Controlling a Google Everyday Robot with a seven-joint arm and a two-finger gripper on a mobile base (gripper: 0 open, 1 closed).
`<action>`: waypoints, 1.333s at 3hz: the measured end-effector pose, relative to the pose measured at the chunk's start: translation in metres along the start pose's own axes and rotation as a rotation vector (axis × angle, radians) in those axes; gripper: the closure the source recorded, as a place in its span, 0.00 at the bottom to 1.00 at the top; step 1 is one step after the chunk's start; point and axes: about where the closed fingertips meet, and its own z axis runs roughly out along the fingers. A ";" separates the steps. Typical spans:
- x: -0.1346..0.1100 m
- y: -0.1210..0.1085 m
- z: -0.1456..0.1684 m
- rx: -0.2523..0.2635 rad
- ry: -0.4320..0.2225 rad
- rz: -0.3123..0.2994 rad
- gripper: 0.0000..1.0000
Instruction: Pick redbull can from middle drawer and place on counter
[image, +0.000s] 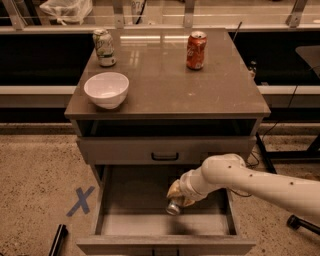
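Note:
The middle drawer (131, 227) is pulled open at the bottom of the cabinet, showing its grey floor. My gripper (178, 198) reaches down into it from the right on a white arm. It is closed around the redbull can (173, 207), which lies tilted with its shiny silver end toward the drawer's front. Only that end and a little of the can's body show; the rest is hidden by the gripper. The counter (165, 85) is the glossy grey-brown slab on top of the cabinet.
On the counter stand a white bowl (106, 89) at front left, a green-white can (104, 47) at back left and an orange-red soda can (196, 50) at back right. The shallower drawer front with a black handle (165, 156) is above the open drawer. A blue tape X (80, 201) marks the floor.

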 end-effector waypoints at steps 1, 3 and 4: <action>-0.013 -0.025 -0.061 0.158 -0.053 0.005 1.00; 0.003 0.008 -0.225 0.334 -0.005 -0.137 1.00; 0.003 -0.002 -0.283 0.301 0.050 -0.298 1.00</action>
